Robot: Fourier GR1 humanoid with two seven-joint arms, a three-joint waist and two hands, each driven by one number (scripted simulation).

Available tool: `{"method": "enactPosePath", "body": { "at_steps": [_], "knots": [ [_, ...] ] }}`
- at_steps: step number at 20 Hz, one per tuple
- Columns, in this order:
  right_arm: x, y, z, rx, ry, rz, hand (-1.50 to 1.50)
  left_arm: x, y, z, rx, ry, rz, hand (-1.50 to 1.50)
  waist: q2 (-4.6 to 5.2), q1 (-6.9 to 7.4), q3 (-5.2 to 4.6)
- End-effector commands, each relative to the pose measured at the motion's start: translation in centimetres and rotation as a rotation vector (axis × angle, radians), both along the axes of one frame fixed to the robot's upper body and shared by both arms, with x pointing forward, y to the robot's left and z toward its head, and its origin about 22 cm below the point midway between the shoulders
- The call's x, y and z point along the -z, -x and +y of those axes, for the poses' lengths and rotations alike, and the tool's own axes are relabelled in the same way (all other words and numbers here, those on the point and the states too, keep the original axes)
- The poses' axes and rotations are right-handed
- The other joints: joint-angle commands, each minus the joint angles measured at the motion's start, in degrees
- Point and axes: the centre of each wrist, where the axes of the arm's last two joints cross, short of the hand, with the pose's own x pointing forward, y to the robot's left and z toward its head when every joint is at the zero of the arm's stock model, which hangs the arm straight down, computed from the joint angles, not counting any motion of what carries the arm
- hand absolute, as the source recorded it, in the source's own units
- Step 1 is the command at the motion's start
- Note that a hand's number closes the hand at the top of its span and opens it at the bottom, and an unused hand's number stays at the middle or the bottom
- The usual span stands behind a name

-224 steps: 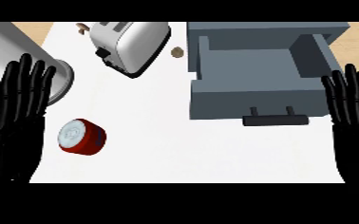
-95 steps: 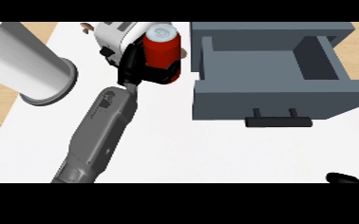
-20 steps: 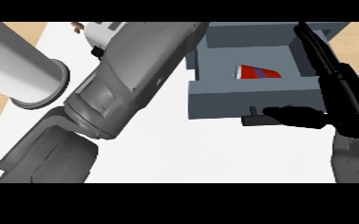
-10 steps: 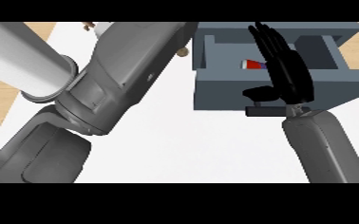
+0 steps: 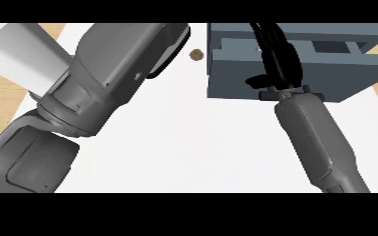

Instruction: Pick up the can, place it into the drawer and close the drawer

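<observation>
From the head view, the robot's black right hand (image 5: pixel 279 62) lies with straight fingers pressed together across the front of the blue-grey box-shaped drawer (image 5: pixel 244 80) on the white tabletop (image 5: pixel 192 140), the can hidden from sight, the left hand's fingers impossible to tell behind its grey forearm (image 5: pixel 103 85).

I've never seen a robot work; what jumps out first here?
A bulky grey left forearm sweeps across the left half of the white counter. At upper right, the black right hand lies with straight fingers over the blue-grey drawer box. A small brown knob sits between them.
</observation>
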Motion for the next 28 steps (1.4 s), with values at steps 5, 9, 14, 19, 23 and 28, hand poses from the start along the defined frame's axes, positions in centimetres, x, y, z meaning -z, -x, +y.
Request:
{"method": "enactPosePath", "body": {
  "at_steps": [5, 9, 14, 19, 23, 28],
  "knots": [
    [-0.6, -3.7, 1.6, 0.091, 0.009, -0.097, -1.5, -0.7, -0.3, 3.0, 0.002, 0.006, 0.029, -1.5, -0.08, 1.98, 0.06],
    [-2.1, -5.3, 0.4, 0.103, 0.038, -0.137, -1.5, 0.8, -0.6, 4.9, -0.012, -0.007, 0.025, -1.5, 0.45, 1.85, 0.08],
    [-3.7, -6.5, 1.6, 0.133, 0.025, -0.154, -1.5, 0.0, 0.0, 5.5, -0.002, -0.011, 0.02, -1.5, 0.24, 3.82, 0.06],
    [-6.3, -7.6, 2.2, 0.139, 0.026, -0.18, -1.5, 0.5, 0.8, 5.1, 0.03, -0.012, 0.022, -1.5, 0.37, 4.59, 0.07],
    [-10.1, -8.5, 2.5, 0.105, -0.027, -0.196, -1.5, 0.2, 0.7, 7.0, 0.017, -0.021, 0.018, -1.5, 0.41, 4.73, 0.08],
    [-7.6, -7.9, 3.3, 0.046, -0.161, -0.191, -1.5, 2.0, 1.3, 7.9, 0.035, -0.004, 0.038, -1.5, 0.4, 4.91, 0.16]
  ]
}}
